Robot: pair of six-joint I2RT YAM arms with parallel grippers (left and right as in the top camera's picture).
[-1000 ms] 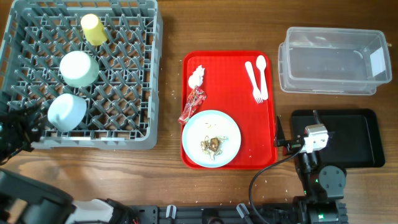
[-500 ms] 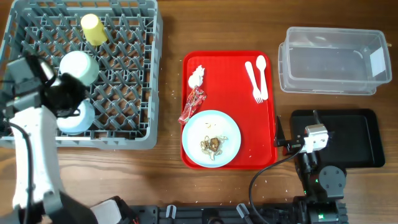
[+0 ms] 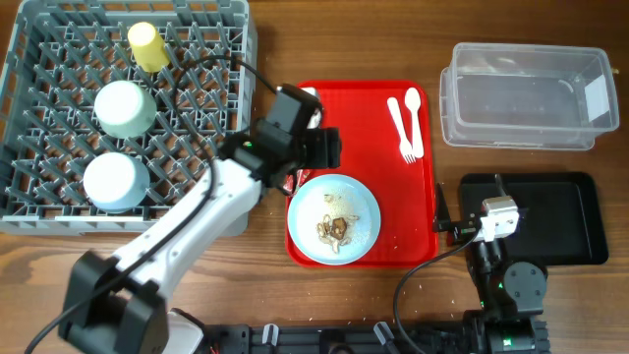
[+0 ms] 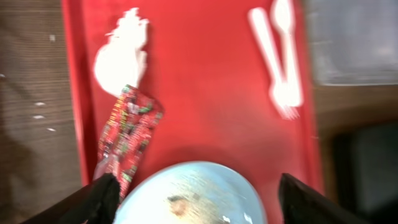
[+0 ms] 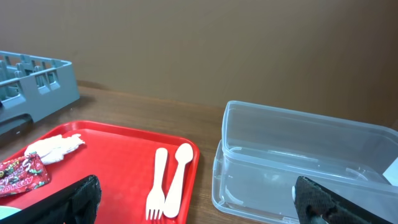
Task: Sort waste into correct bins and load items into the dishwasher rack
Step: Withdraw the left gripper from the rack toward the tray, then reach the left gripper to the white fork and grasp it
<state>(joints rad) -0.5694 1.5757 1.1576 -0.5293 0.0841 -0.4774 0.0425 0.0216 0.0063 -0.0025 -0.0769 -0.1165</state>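
My left gripper (image 3: 316,157) is open and empty, hovering over the left part of the red tray between the napkin and the pale plate (image 3: 339,211). In the left wrist view its fingers (image 4: 199,205) straddle the plate's far rim (image 4: 193,196). The red wrapper (image 4: 127,137) and white napkin (image 4: 121,56) lie just beyond it. Brown food scraps (image 3: 336,228) sit on the plate. The white fork (image 3: 400,128) and spoon (image 3: 414,113) lie at the tray's right. The yellow cup (image 3: 147,44), mint bowl (image 3: 125,106) and light blue bowl (image 3: 116,180) stand in the grey rack (image 3: 246,118). My right gripper (image 3: 447,224) is open and empty, next to the black tray (image 3: 560,216).
The flat red serving tray (image 3: 393,197) lies mid-table. The clear tub (image 3: 526,93) stands at the back right, also in the right wrist view (image 5: 305,155). My left arm crosses the wood between the rack and the tray and hides the wrapper from overhead.
My left arm has swung right from the rack's left side to above the red tray. The light blue bowl stays in the rack. The right arm has not moved.
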